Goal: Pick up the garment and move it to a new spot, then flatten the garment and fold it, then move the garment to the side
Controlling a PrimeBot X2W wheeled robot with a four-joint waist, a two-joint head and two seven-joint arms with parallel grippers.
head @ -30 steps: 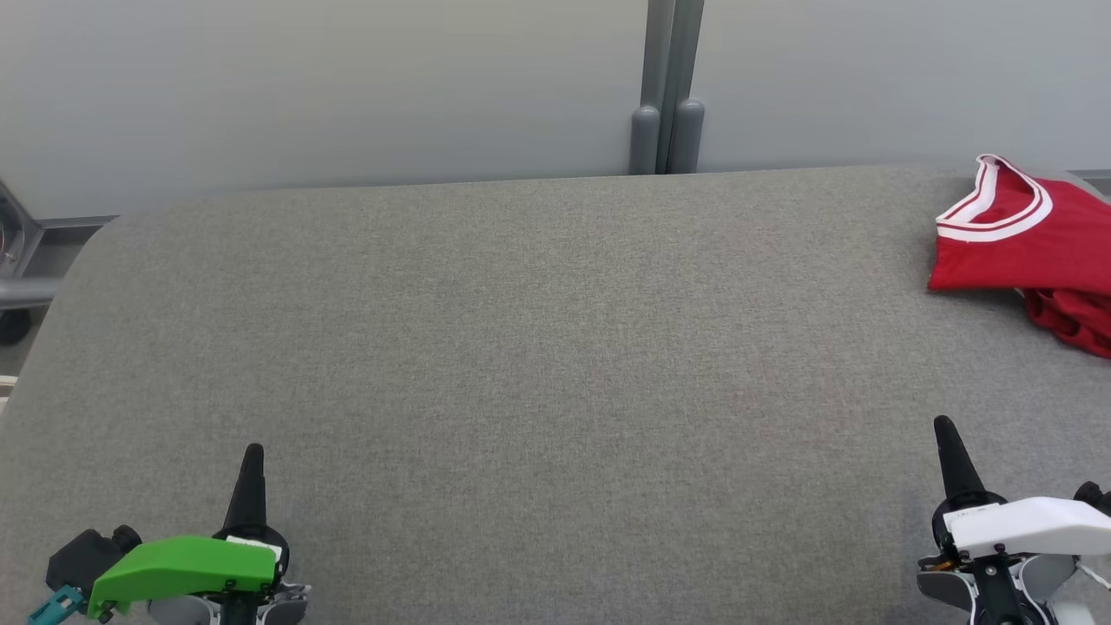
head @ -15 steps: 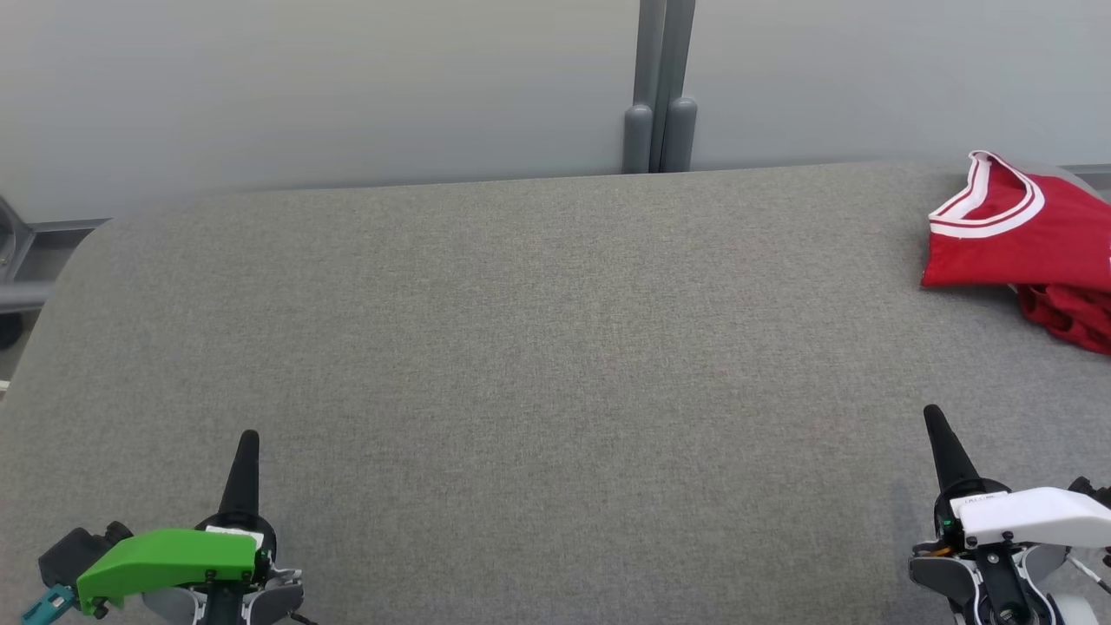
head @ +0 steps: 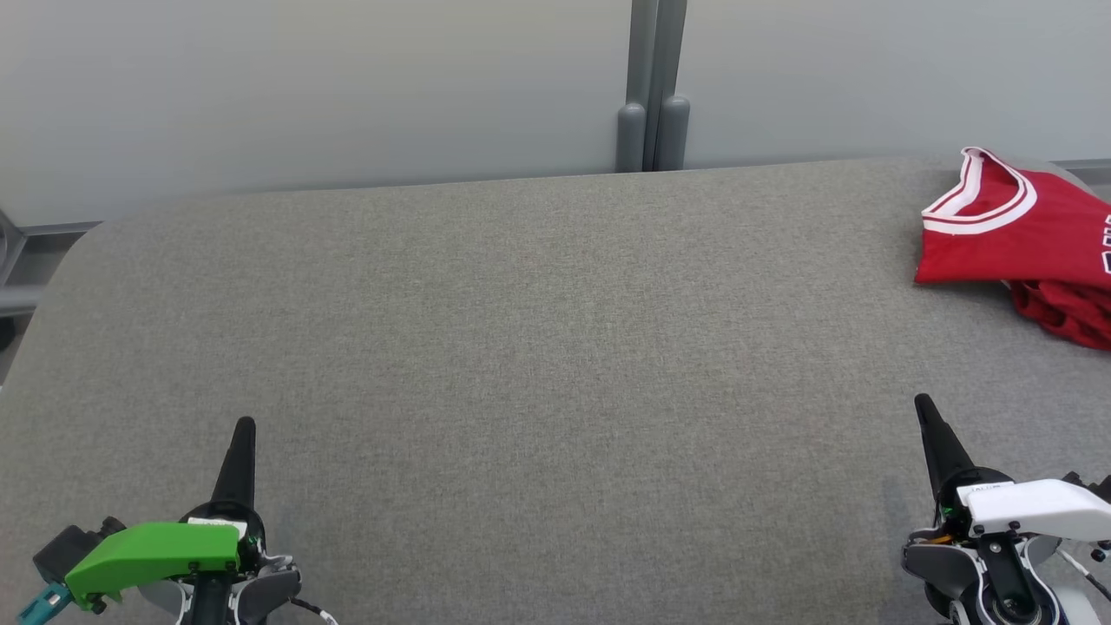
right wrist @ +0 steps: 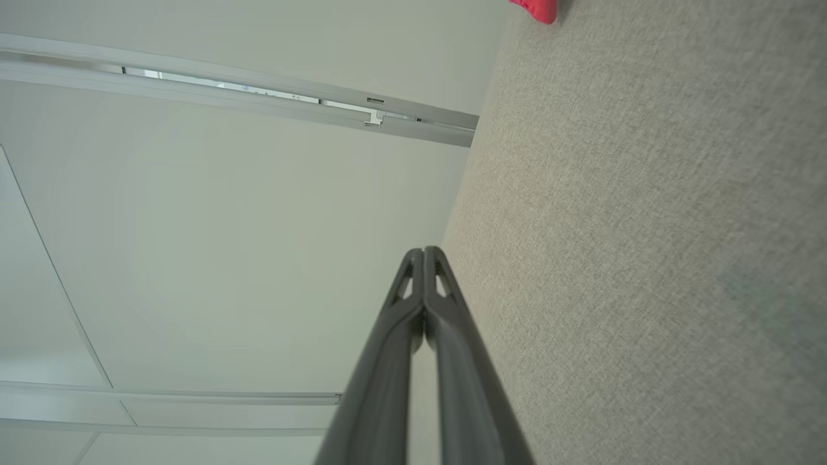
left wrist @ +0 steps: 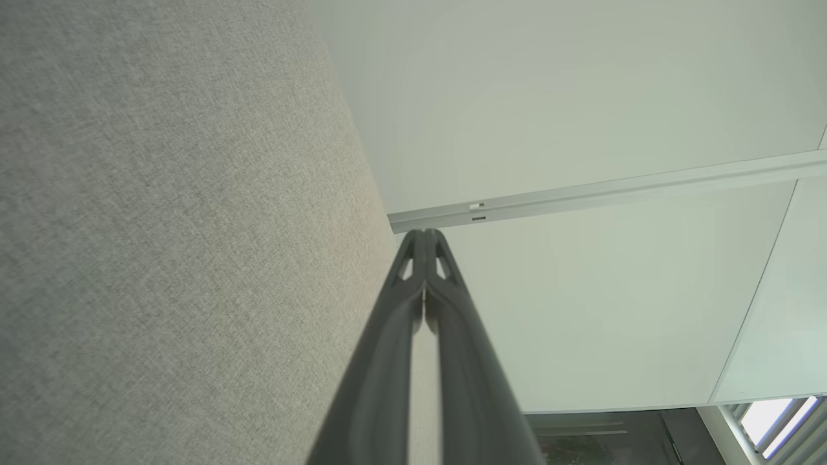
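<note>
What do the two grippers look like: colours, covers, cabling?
Left gripper: green cover, teal connector at its side, thin cable. Right gripper: white cover, thin wires. Both have long dark tapered fingers with small cutouts near the tips.

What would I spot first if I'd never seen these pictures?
The red shirt with white trim, crumpled at the far right of the grey table, grabs the eye first. Next come two dark pointy tools at the near edge: the left hand above a green cover and the right hand above a white cover, both shut and empty.
</note>
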